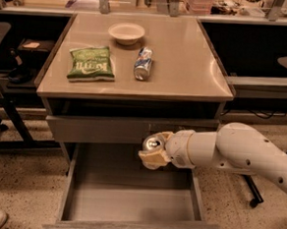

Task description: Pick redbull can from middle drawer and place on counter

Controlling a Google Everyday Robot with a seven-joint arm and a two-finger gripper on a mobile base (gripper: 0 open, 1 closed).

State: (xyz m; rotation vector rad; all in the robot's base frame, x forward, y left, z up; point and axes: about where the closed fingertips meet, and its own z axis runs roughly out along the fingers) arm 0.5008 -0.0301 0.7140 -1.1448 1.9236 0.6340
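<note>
Redbull can upright, tab up, in pincer over middle drawer.

Cluttered lab benches; gripper with redbull can above middle drawer

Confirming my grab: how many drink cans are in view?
2. A pale silvery can held in the gripper over the open grey drawer; a blue-and-white can lying on the tan counter.

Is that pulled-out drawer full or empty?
Empty: the middle drawer shows only bare grey floor. The gripper, over its back end, is shut on the redbull can.
</note>
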